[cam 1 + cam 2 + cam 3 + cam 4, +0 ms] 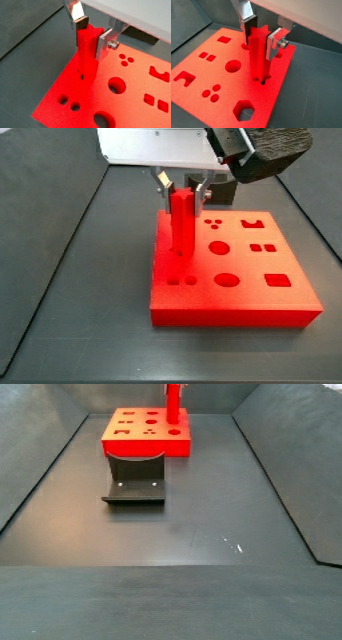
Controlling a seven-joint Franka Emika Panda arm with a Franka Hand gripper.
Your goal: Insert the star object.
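Observation:
The star object (258, 60), a long bright red peg with a star-shaped section, stands upright with its lower end in a hole of the flat red block (271, 95). It shows in both wrist views (85, 55) and both side views (179, 223) (173, 402). My gripper (261, 40) is right over the peg's top, one silver finger on each side, also in a wrist view (91, 37) and a side view (182, 188). In that side view no gaps show between the fingers and the peg. The gripper looks closed on the peg.
The red block (234, 313) has several shaped holes, among them round (227, 281) and square (277, 281) ones. The dark fixture (134, 484) stands on the dark floor in front of the block (144, 446). Dark walls enclose the floor.

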